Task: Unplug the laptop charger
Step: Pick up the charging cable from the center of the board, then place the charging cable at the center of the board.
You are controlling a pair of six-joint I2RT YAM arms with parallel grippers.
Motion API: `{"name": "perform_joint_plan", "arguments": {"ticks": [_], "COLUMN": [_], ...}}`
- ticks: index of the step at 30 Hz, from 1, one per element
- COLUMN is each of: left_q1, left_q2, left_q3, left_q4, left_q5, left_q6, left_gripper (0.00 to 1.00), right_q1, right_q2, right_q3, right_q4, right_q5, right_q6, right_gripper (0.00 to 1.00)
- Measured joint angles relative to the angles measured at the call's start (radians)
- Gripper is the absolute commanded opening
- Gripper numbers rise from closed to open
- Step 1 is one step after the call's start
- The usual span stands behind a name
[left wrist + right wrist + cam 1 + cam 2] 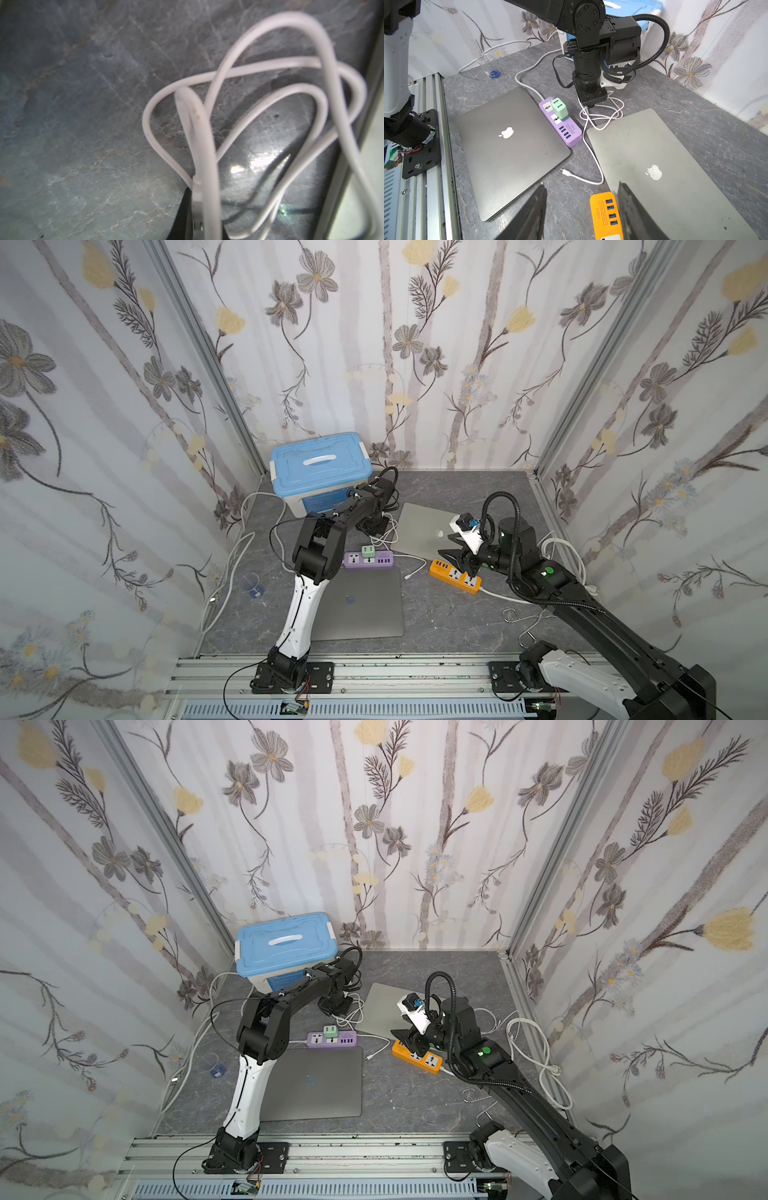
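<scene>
Right now your left gripper (589,105) is shut tight on the cable (197,135), pinching the thick bit near one end, and it points down at the table (695,99). Loops of that white cable lie in a messy pile under it, just beside a corner of the far laptop (664,145). From the pile the cable runs along that laptop's edge and stops at a loose plug (564,171). The plug lies on the table between the far laptop and the near laptop (508,162), stuck into nothing. The green charger (560,109) sits in the purple strip (568,133), between the two laptops. The cable does not go into it, and the end you hold is not stuck in anything. So I think you are at the laying-down step: the cable is unplugged at both ends and letting go comes next. For that, set the cable down on the table and open slowly, so the plug comes free and nothing drags. Your right gripper (581,185) is open and holds nothing, hanging over the end of the orange strip (605,216). It need not press on the laptop to keep it from sliding.
</scene>
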Motion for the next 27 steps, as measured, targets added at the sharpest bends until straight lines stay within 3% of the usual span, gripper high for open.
{"name": "perform_joint_plan", "arguments": {"ticks": [15, 22, 27], "left_q1": [0.042, 0.175, 0.268], "left_q2": [-0.44, -0.616, -0.698], "left_q3": [0.008, -0.278, -0.548], "left_q4": [0.019, 0.035, 0.07], "left_q5": [-0.191, -0.312, -0.328], "left_q6": [-0.085, -0.183, -0.254], "left_gripper": [0.0, 0.0, 0.0], "right_q1": [0.0, 0.0, 0.0], "right_q2": [-0.004, -0.004, 0.0], "right_q3": [-0.03, -0.065, -0.082], "right_q4": [0.017, 0.036, 0.054], "right_q5": [-0.011, -0.04, -0.056], "right_q6": [0.031, 0.037, 0.037], "right_gripper": [0.62, 0.62, 0.63]}}
